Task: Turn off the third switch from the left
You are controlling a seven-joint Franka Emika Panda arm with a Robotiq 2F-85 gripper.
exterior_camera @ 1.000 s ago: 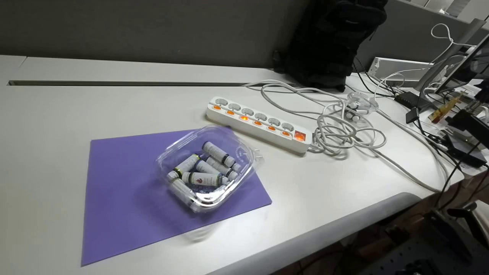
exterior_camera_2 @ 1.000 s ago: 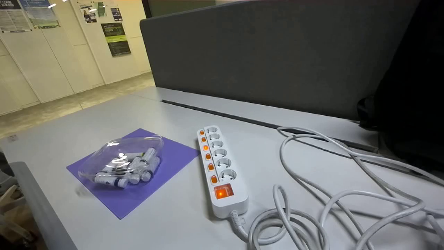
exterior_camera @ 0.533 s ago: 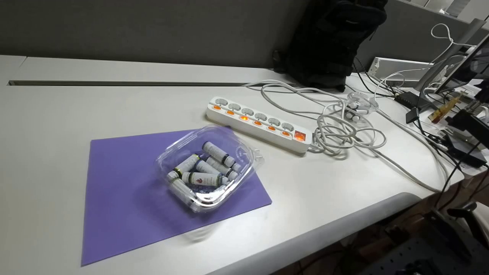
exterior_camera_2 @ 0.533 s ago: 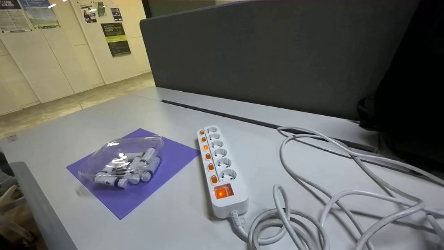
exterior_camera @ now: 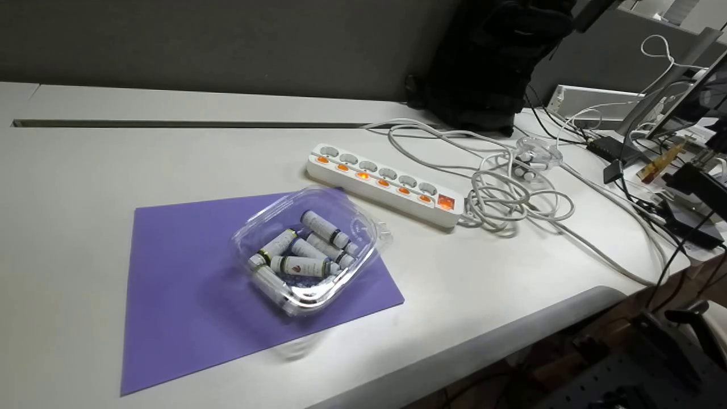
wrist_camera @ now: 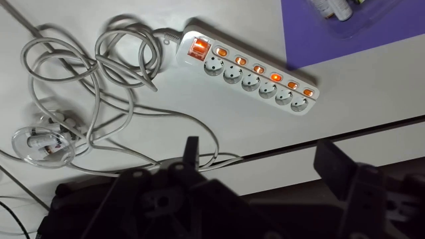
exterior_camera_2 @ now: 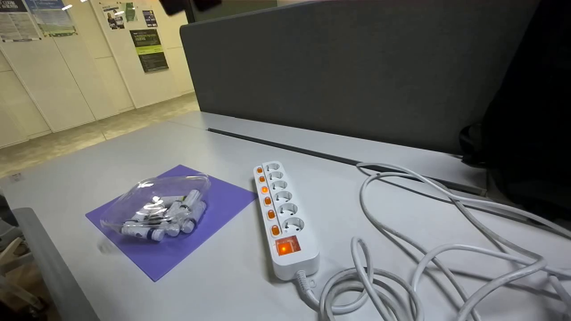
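Note:
The third switch (exterior_camera: 362, 175) is a small orange-red rocker on a long white power strip (exterior_camera: 392, 200). It glows brighter than its neighbours in both exterior views (exterior_camera_2: 264, 190) and in the wrist view (wrist_camera: 276, 77). The strip lies flat on the desk. My gripper (wrist_camera: 256, 152) is open with nothing between its fingers, high above the desk and apart from the strip. In an exterior view only blurred dark tips of the gripper (exterior_camera_2: 191, 4) show at the top edge.
A larger lit red switch (exterior_camera: 446, 202) sits at the strip's cord end. A clear tub of small bottles (exterior_camera: 306, 250) stands on a purple mat (exterior_camera: 170, 295) beside the strip. Coiled grey cables (exterior_camera: 500, 196), another clear container (exterior_camera: 537, 154) and a black backpack (exterior_camera: 488, 62) are nearby.
Dark gripper tips have come into view at the top edge of an exterior view, and a dark robot part at the top right elsewhere. The strip, tub and cables have not moved.

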